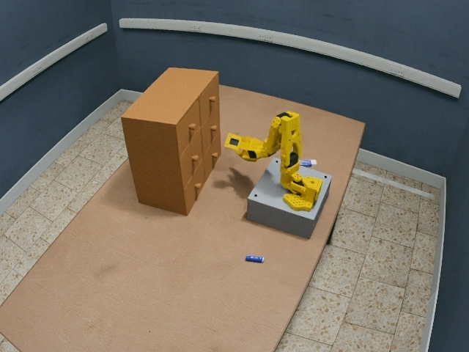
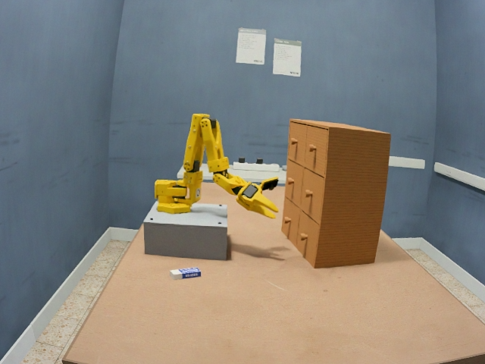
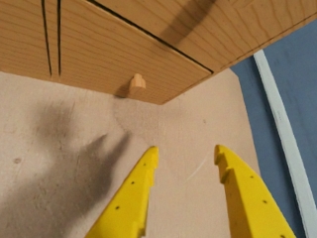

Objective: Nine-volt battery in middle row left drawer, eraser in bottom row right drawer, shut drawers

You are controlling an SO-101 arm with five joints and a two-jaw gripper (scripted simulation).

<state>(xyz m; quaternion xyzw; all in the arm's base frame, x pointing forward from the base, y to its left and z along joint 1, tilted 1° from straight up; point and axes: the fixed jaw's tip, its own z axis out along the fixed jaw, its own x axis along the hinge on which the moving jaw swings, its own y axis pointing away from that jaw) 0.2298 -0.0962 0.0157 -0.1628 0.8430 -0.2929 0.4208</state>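
Observation:
The brown chest (image 1: 159,125) (image 2: 352,196) stands on the table with all six drawers shut. The knob of the bottom right drawer (image 1: 215,154) (image 2: 302,236) (image 3: 137,81) shows in the wrist view, ahead of the fingers. My gripper (image 1: 240,153) (image 2: 273,213) (image 3: 185,154) is open and empty. It hangs in the air a short way in front of the chest's lower drawers and points down at them. The white and blue eraser (image 1: 307,163) (image 2: 186,273) lies on the table beside the grey base. No nine-volt battery shows in any view.
A small blue cylinder (image 1: 254,259) lies on the table on the other side of the grey base (image 1: 272,215) (image 2: 183,235). The table's edge runs close behind the base. Blue walls stand all around.

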